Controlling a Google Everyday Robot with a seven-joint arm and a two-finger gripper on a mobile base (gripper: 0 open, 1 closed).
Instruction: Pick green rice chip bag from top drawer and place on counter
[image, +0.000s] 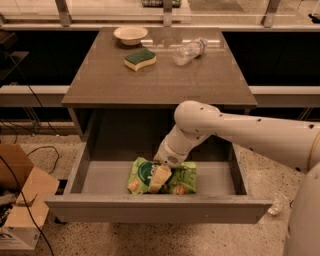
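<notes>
The green rice chip bag (182, 180) lies flat in the open top drawer (155, 207), near the middle of its floor. My gripper (159, 178) reaches down from the white arm (240, 132), which comes in from the right. It sits right over the middle of the bag and covers part of it. The counter (160, 75) is the grey-brown tabletop above the drawer.
On the counter stand a white bowl (130, 34) at the back left, a green-topped yellow sponge (140, 59) and a clear plastic bottle (189, 50) lying on its side. A cardboard box (20, 200) sits on the floor at the left, with cables beside it.
</notes>
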